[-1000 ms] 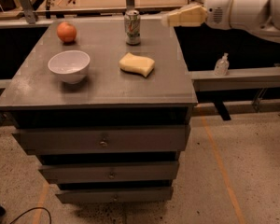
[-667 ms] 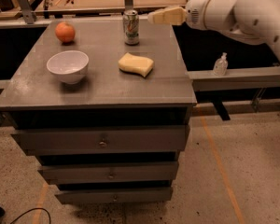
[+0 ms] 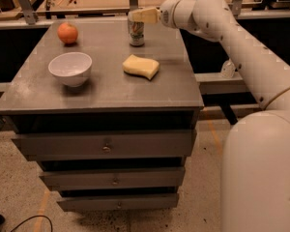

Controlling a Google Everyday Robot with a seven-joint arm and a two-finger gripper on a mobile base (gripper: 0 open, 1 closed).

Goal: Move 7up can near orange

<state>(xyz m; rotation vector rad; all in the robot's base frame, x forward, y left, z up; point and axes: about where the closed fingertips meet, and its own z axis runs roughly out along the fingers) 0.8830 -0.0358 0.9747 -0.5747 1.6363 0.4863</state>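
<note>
You see the gripper at the 7up can's top; you cannot tell its grip state. The orange sits well apart, leftward.

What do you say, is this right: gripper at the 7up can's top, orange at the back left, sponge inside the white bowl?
Not the sponge: in the camera view it lies on the tabletop right of the white bowl, apart from it. The gripper is at the top of the 7up can, the orange at the back left.
</note>
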